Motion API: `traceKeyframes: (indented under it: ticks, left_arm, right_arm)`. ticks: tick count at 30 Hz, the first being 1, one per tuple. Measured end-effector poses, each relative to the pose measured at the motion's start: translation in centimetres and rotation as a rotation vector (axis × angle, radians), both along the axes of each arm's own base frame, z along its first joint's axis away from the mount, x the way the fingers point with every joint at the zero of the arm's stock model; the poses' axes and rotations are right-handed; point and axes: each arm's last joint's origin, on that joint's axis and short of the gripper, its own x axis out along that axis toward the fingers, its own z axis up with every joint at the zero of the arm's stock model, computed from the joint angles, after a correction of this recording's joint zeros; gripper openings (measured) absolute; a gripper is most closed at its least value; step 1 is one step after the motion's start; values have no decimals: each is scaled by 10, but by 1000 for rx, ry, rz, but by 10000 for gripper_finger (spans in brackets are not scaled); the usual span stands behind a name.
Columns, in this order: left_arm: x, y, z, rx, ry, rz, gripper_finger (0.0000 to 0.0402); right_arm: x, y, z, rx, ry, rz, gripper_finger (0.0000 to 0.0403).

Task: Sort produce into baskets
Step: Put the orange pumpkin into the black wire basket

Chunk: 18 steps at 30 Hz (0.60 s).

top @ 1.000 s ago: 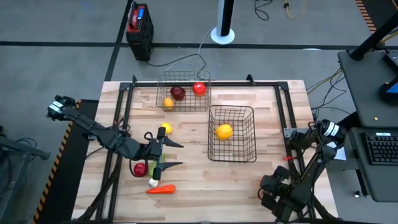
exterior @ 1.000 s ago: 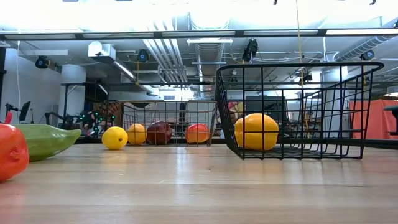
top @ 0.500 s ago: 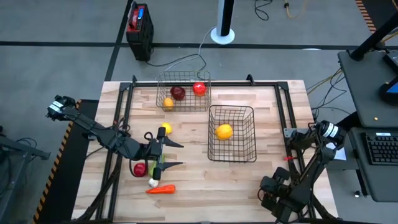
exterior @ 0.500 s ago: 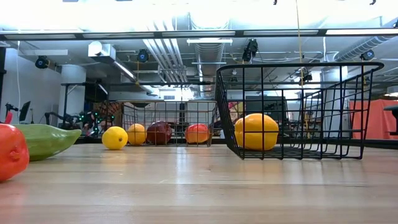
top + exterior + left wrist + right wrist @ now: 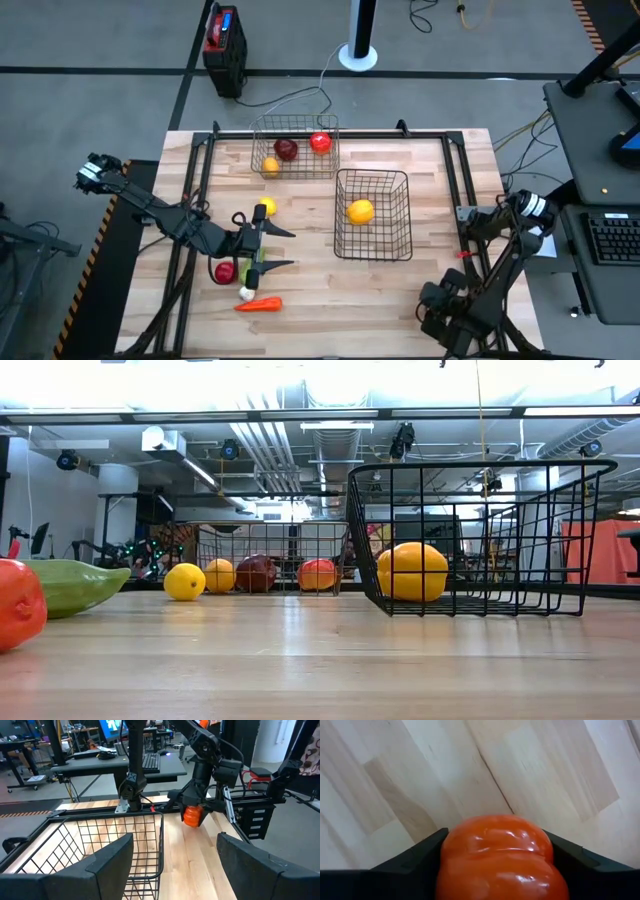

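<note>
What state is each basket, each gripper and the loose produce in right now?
Far basket: upright, three round pieces inside.
Near basket: upright, one orange piece inside.
Right gripper: closed around an orange pepper, low over the table.
Left gripper: open, empty.
Carrot: lying loose on the table.

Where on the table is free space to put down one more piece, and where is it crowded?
Bare wood lies between the near basket and the right gripper, and along the front edge right of the carrot. It is crowded around the left gripper.
</note>
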Motion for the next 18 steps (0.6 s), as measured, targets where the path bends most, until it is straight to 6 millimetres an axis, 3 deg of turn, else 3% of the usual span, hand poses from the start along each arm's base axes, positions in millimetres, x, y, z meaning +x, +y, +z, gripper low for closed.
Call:
traceKeyframes:
  ticks: [4, 9, 13, 18]
  left_arm:
    - [0, 0, 0, 0, 0, 0, 269]
    - [0, 0, 0, 0, 0, 0, 269]
    - [0, 0, 1, -3, -6, 0, 269]
    - [0, 0, 1, -4, -8, 0, 269]
  right_arm:
    - [1, -1, 14, 32, -62, -21, 258]
    - [14, -3, 44, 40, -289, -59, 261]
    - [32, -9, 75, 10, -494, -56, 267]
    - [63, -29, 102, -37, -549, -4, 262]
